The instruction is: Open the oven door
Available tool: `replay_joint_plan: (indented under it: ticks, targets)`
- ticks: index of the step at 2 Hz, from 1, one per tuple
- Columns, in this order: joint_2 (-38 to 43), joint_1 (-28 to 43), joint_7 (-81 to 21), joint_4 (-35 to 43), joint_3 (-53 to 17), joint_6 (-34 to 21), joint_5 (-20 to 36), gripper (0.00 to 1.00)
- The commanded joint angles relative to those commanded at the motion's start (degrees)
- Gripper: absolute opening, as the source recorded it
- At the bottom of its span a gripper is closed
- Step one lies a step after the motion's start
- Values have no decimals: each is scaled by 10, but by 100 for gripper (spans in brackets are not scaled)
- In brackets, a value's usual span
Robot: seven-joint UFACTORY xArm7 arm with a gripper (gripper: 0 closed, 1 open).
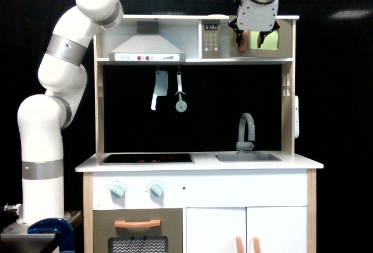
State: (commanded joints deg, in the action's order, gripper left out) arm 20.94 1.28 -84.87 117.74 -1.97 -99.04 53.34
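The oven door (pixel 284 43) is the small taupe-grey panel at the top right of the toy kitchen, with a lime-green window (pixel 265 41) and a short upright orange handle (pixel 243 41). It looks slightly ajar. My gripper (pixel 254 33) hangs in front of the door's upper part. Its dark fingers are spread apart, open. The handle shows just right of the left finger and is not clamped. The gripper body hides the top of the door.
A keypad panel (pixel 211 38) sits left of the door, with a range hood (pixel 147 48) further left. A toy cleaver (pixel 156 88) and a pizza cutter (pixel 180 92) hang below the shelf. Lower down are the faucet (pixel 247 130), sink (pixel 247 157), hob (pixel 147 158) and the larger lower door (pixel 137 229).
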Motion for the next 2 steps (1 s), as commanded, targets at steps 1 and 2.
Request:
replay_joint_plan:
  ticks: [1,2]
  targets:
    - [-92,-48,-103,-180,-4,11,-15,100]
    - [-178,-106,-261,-388,-43,17,-51,100]
